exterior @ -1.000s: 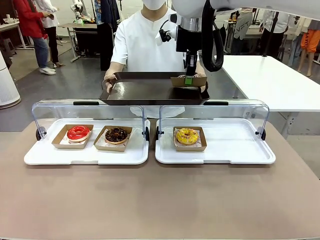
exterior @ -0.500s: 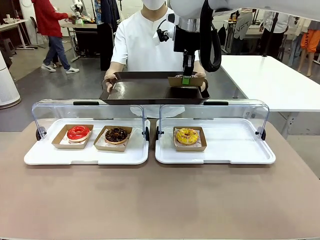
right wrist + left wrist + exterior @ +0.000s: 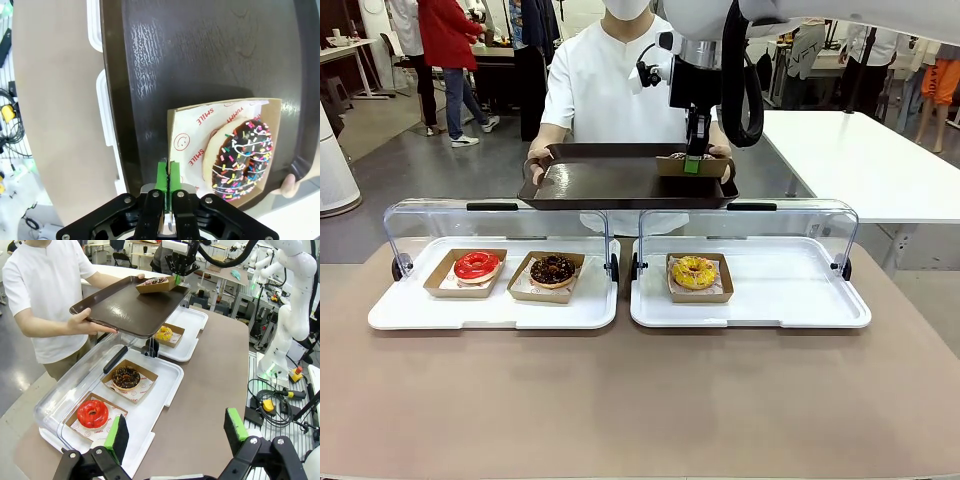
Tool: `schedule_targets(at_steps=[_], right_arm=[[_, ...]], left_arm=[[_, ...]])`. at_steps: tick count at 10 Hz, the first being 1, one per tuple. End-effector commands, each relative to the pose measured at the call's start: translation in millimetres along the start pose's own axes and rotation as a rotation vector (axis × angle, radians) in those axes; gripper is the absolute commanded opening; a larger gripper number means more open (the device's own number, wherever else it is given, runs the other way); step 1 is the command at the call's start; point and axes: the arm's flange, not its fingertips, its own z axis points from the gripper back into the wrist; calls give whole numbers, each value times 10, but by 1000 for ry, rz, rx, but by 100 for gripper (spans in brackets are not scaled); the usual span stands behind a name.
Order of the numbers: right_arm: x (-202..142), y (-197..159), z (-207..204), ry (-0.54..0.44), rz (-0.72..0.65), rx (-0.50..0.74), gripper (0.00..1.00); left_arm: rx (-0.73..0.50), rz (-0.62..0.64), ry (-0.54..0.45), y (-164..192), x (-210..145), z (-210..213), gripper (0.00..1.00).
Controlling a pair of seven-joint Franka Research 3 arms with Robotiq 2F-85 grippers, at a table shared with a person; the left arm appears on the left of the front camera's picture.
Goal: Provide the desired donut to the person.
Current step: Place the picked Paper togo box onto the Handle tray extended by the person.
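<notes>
Right gripper point(image 3: 169, 174) pinches the cardboard box point(image 3: 192, 137) by its near wall, sprinkled donut point(image 3: 225, 167) just beyond, on the dark tray point(image 3: 200, 50); left gripper point(image 3: 176, 429) gapes empty.

The right gripper point(image 3: 692, 163) is pointed down, pads pressed nearly together; the left gripper point(image 3: 176, 424) is held spread wide.

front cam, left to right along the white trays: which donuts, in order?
red donut → chocolate donut → yellow donut
</notes>
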Motion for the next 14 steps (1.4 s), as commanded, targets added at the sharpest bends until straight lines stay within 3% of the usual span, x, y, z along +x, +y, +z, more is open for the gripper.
schedule_targets(at_steps=[1, 2, 3, 4, 5, 6, 7, 8, 9, 14], right_arm=[[-72, 47, -46, -38, 28, 13, 22], [-71, 49, -46, -36, 33, 17, 24], [-75, 44, -46, -35, 32, 20, 42], [-84, 37, -50, -34, 33, 21, 44], [-98, 45, -61, -34, 38, 30, 62], [-107, 48, -72, -34, 40, 34, 64], [-115, 42, -76, -33, 40, 35, 82], [-121, 42, -79, -32, 40, 37, 84], [-121, 54, -80, -33, 45, 41, 100], [-126, 69, -52, -26, 59, 49, 100]], left_arm=[[-2, -3, -7, -6, 2, 11, 100], [-2, -3, -7, -6, 2, 11, 100], [-2, -3, -7, -6, 2, 11, 100], [-2, -3, -7, -6, 2, 11, 100], [-2, -3, -7, -6, 2, 11, 100], [-2, -3, -7, -6, 2, 11, 100], [-2, -3, -7, -6, 2, 11, 100], [-2, -3, -7, -6, 2, 11, 100], [-2, -3, -7, -6, 2, 11, 100], [-2, -3, -7, -6, 2, 11, 100]])
